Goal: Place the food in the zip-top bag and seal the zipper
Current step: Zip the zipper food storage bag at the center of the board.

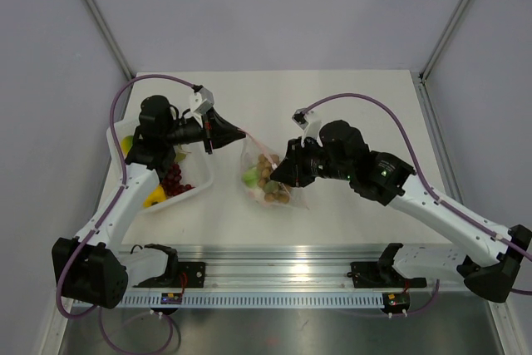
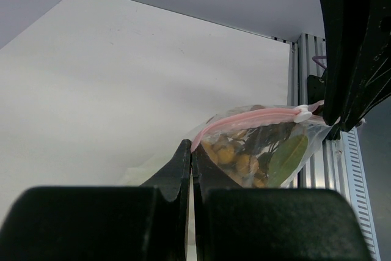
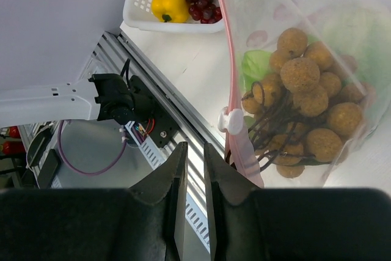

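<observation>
Inside the bag (image 3: 269, 4) lie tan balls (image 3: 305, 90); left claw (image 2: 192, 151) pinches zipper (image 2: 256, 116), right claw (image 3: 194, 151) unclear.

The top external view looks steeply down from above and behind the arm bases, over the whole table (image 1: 349, 106); the left wrist view looks low along its own fingers (image 2: 174, 172), close to the zip-top bag (image 2: 263, 151); the right wrist view looks past its fingers (image 3: 174, 175), very near that bag. All three share the bag; the top and right wrist views share the white tray (image 3: 139, 4).

Robotics lab cell: grey panels (image 1: 274, 6) enclosing a white table (image 1: 349, 97), aluminium rail (image 1: 274, 257) running along its near edge, purple cables (image 1: 391, 118) trailing.
</observation>
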`<state>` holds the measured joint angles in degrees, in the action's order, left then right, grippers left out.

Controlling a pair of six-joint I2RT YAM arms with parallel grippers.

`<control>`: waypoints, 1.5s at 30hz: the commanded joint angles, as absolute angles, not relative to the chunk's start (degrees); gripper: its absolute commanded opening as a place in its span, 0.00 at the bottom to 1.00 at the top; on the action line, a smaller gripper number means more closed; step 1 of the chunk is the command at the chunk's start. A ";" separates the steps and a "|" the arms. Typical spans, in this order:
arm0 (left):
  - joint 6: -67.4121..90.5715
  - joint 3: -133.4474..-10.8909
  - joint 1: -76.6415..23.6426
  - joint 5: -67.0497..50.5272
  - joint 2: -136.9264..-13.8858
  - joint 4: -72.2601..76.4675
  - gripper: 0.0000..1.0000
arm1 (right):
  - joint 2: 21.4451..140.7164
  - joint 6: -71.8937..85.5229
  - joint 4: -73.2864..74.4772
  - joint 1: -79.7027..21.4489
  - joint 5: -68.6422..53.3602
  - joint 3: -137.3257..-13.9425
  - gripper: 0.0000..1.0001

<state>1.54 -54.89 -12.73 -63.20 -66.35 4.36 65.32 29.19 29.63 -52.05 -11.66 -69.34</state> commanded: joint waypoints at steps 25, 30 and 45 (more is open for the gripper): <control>0.62 -56.07 -12.92 -63.19 -64.95 6.15 0.00 | 58.27 26.55 34.36 -52.56 -1.76 -73.12 0.35; 0.97 -56.34 -12.92 -63.19 -65.13 6.24 0.00 | 60.03 26.54 36.30 -52.56 -3.69 -72.69 0.40; 0.44 -56.51 -12.92 -63.11 -65.13 5.54 0.00 | 62.40 26.46 35.16 -52.56 -5.62 -71.63 0.36</control>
